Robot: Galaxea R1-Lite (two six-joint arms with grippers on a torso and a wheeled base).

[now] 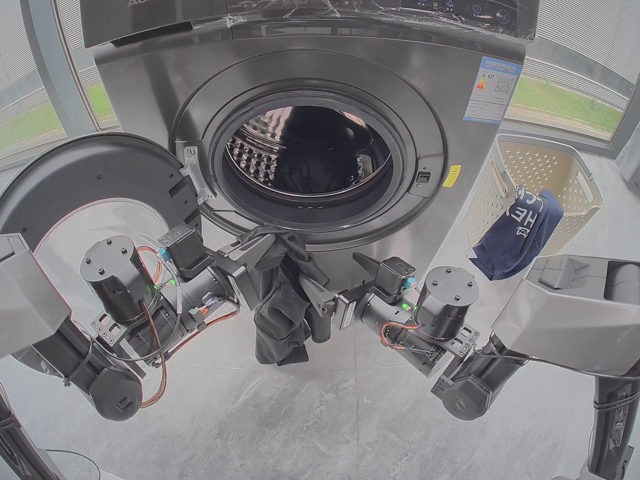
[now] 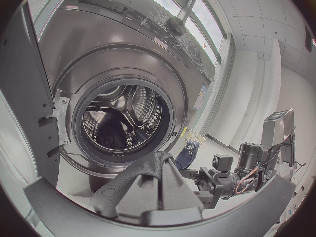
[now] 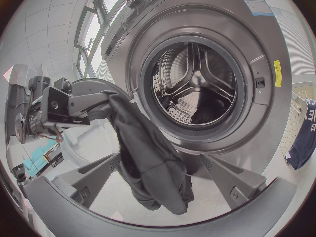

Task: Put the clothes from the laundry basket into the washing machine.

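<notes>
Just below the washing machine (image 1: 427,101) mouth, left fingers (image 2: 179,190) clamp a hanging dark garment (image 1: 283,318), right fingers (image 3: 230,178) wide beside it; mid-load, next likely lift and push it into the drum (image 1: 307,151).

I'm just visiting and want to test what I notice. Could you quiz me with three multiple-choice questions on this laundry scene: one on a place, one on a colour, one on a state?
1. Where is the navy shirt?
A. on the floor
B. over the laundry basket rim
C. on a hanger

2. What colour is the garment in the left gripper?
A. white
B. red
C. dark grey

3. How is the washing machine door?
A. open
B. shut
C. missing

Answers:
1 B, it drapes over the basket's edge.
2 C, dark cloth hangs from the shut gripper.
3 A, the door stands aside and the drum shows.
</notes>
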